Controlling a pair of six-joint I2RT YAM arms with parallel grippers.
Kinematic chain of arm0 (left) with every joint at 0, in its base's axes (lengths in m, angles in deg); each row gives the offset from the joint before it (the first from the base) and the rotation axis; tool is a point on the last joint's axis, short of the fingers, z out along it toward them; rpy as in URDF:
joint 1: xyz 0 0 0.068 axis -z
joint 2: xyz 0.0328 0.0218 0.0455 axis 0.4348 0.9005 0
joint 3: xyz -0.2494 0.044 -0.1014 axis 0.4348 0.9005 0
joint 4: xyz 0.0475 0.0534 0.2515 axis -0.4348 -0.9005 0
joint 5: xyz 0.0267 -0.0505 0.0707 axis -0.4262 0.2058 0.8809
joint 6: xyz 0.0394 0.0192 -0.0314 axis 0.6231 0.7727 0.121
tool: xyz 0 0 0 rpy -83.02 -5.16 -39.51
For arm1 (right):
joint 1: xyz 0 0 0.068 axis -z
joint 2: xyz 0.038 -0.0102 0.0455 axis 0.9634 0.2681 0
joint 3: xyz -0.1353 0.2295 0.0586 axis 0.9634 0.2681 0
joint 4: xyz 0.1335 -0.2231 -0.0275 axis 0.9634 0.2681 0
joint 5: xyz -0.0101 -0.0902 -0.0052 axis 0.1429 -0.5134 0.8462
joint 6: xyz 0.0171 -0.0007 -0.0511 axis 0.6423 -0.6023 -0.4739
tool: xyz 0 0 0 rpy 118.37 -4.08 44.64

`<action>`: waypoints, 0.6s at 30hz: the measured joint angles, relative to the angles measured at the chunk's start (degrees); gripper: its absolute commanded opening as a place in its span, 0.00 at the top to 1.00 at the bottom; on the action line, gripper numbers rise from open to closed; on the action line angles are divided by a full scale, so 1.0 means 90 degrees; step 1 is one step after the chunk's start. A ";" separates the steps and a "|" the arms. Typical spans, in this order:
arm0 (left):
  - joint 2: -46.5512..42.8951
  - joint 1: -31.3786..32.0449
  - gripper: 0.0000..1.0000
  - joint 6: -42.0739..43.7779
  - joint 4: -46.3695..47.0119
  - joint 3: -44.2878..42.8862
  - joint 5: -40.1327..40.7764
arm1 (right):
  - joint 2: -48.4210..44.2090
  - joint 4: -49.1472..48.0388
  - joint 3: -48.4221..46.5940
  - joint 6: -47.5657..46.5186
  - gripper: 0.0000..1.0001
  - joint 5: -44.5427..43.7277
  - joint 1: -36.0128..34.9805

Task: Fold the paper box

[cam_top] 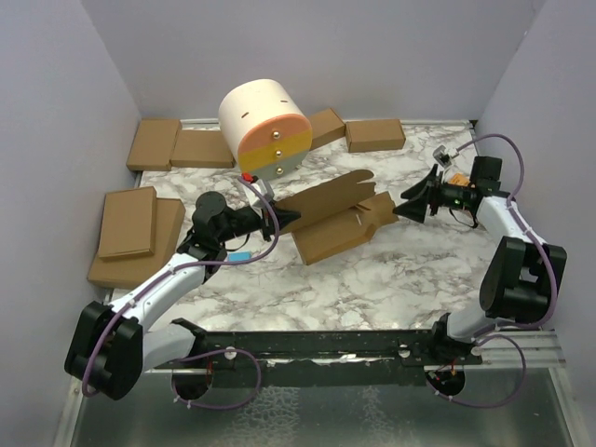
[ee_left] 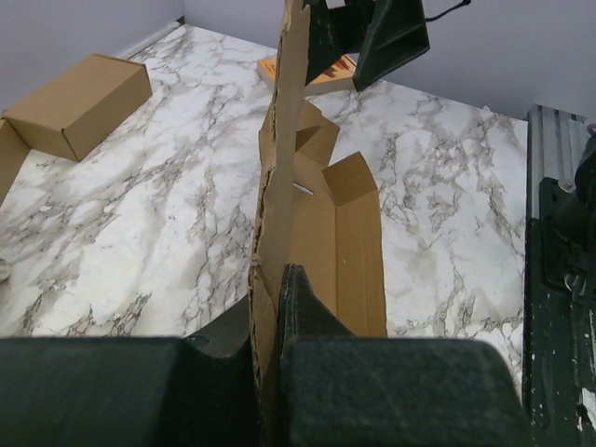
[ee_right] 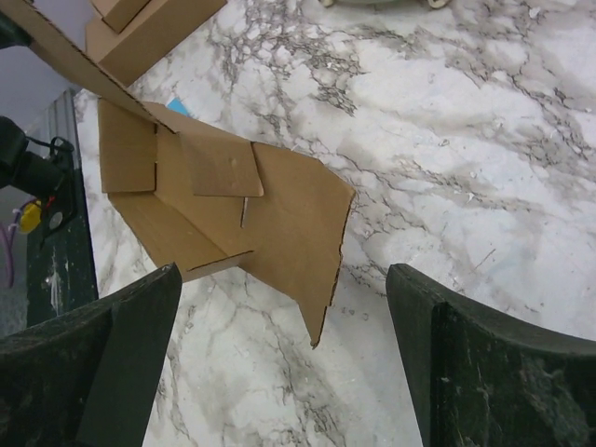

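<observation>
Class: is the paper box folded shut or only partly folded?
The paper box is partly folded: one panel stands upright between fingers of the left gripper; low walls raised, top open.

Spare boxes (cam_top: 128, 222), cream-orange drum (cam_top: 264, 126)

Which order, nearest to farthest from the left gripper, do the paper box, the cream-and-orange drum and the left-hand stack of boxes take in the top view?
1. paper box: clamped in the left gripper, mid-table.
2. cream-and-orange drum: just behind the gripper.
3. stack of boxes: by the left wall.
</observation>
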 measured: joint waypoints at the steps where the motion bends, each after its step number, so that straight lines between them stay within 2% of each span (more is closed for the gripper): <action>1: -0.0024 0.0002 1.00 0.0000 0.0022 0.0015 0.0017 | 0.0002 -0.0080 0.0075 0.0085 0.10 -0.0041 0.0000; 6: -0.0070 0.0007 1.00 -0.0005 0.0090 0.0036 0.0063 | 0.0058 -0.0359 0.0291 0.0401 0.17 -0.0248 -0.0024; 9: -0.0070 0.0007 1.00 -0.0007 0.0112 0.0036 0.0068 | 0.0199 -0.0437 0.0291 0.0459 0.27 -0.0379 -0.0143; 12: -0.0070 0.0007 1.00 -0.0010 0.0138 0.0036 0.0083 | 0.0413 -0.0454 0.0289 0.0476 0.40 -0.0508 -0.0287; 15: -0.0070 0.0007 1.00 -0.0010 0.0138 0.0036 0.0100 | 0.0627 -0.0418 0.0289 0.0464 0.61 -0.0653 -0.0423; 18: -0.0070 0.0007 1.00 -0.0010 0.0138 0.0036 0.0107 | 0.0644 -0.0381 0.0279 0.0478 0.76 -0.0709 -0.0481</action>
